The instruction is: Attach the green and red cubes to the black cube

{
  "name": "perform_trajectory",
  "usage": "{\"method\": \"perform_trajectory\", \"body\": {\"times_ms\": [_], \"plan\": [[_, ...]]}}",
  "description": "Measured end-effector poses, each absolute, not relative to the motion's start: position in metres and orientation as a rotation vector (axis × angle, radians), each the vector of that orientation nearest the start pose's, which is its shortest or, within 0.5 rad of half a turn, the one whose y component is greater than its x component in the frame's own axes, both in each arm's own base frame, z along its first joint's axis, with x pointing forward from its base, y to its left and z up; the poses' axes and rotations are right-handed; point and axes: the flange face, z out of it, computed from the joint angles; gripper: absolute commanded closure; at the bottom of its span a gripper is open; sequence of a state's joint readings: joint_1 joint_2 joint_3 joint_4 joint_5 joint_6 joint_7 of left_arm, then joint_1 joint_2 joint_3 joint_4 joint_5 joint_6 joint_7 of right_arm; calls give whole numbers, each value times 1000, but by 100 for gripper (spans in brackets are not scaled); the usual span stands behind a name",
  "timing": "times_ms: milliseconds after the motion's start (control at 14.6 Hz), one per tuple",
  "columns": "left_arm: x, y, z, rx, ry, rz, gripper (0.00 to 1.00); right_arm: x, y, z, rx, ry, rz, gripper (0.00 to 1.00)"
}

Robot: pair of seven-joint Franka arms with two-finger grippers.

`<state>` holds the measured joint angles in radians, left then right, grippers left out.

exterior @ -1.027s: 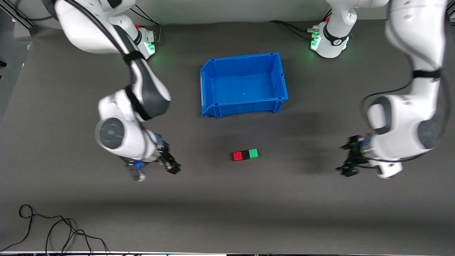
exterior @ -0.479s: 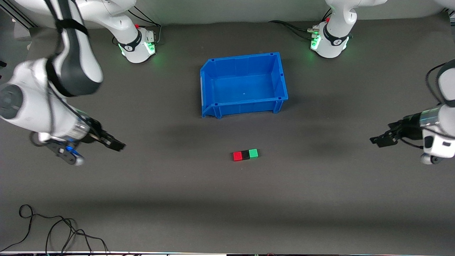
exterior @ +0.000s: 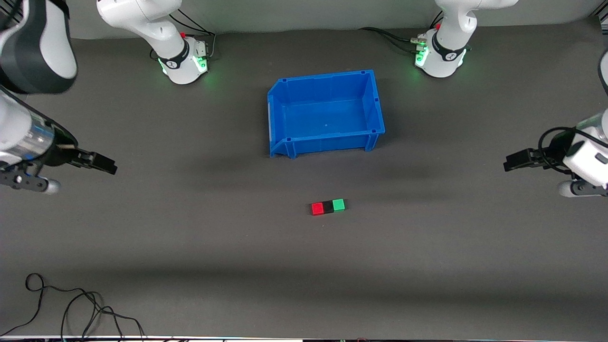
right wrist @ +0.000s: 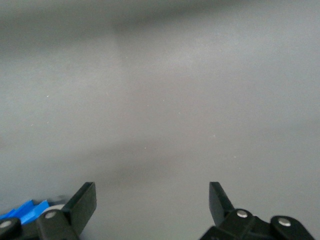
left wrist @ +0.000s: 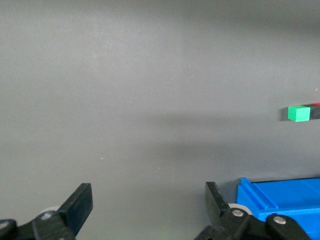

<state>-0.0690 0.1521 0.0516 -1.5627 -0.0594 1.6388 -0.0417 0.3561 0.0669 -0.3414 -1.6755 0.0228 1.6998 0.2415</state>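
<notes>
The red cube (exterior: pixel 317 208), black cube (exterior: pixel 328 207) and green cube (exterior: pixel 338 204) are lying touching in a row running end to end along the table, nearer the front edge than the blue bin (exterior: pixel 326 140). The left gripper (exterior: pixel 514 160) and right gripper (exterior: pixel 103 164) are hanging wide open over opposite table ends.

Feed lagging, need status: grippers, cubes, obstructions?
Left gripper open, right gripper open, both at table ends. Red cube, black cube, green cube joined in row. Nothing obstructing.
</notes>
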Motion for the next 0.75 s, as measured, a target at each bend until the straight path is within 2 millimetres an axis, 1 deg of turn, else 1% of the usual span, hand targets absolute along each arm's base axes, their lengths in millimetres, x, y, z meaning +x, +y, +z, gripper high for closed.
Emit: {"method": "perform_trajectory", "body": {"times_ms": [137,205,342,479,753], "plan": [[596,-33,555,-3157,16,98,0,571,21,567,-3121,339,57,0],[594,-37,559,-3150,49,88,0,571,23,575,-3119,332,39,0],[589,-36,564,-3145,103,77,0,571,22,589,-3122,271,8,0],[585,-31,566,-3145,116,76,0,571,22,594,-3125,225,-4,0],[580,-26,569,-3146,109,72,0,571,22,593,-3126,225,-2,0]]}}
